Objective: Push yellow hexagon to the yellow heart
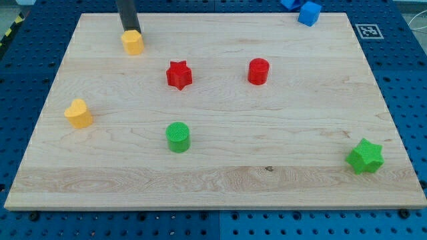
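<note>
Rig has no jaws, so there is nothing to report as open or closed; contact is made only by the rod's lower end. My tip (131, 31) sits at the view's top-left of the counter (267, 167), touching or just behind the top edge of the yellow hexagon (133, 43). I cannot tell for certain whether there is a hairline gap.

Placement reads as deliberate: the tip is on the far side of the hexagon from the goal, so a stroke toward the view's bottom drives the block ahead of it. The yellow heart (79, 114) lies well apart, lower and further to the view's left, near the left edge.

Judgement: the push is at its start, with most of the travel still to do. The line from hexagon to heart slants down and left, while the tip now stands almost straight above the block. It probably needs to bear on the upper-right face, or the hexagon will slide straight down and pass the heart on its right.

Other blocks: red star (179, 75) and red cylinder (258, 71) mid-board, green cylinder (178, 137) below, green star (365, 157) at lower right, blue block (309, 13) at the top edge. None lies on the path. Main risk: the hexagon slipping off the rod sideways.
</note>
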### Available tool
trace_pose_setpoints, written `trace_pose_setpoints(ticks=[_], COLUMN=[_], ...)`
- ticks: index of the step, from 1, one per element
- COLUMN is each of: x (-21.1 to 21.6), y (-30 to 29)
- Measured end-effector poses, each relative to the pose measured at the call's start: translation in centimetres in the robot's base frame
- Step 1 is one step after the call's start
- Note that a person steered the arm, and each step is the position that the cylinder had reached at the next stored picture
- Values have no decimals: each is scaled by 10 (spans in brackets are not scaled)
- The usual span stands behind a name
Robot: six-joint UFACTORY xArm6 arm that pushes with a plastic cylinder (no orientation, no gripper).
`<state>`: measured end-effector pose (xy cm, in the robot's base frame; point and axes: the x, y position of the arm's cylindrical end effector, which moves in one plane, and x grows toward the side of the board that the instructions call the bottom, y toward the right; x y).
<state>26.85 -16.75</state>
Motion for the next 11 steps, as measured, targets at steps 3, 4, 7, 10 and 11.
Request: trace_pose_setpoints(ticks=[3, 4, 7, 10, 11], x=[23, 36, 101, 123, 130], y=[-6, -12, -28, -13, -2])
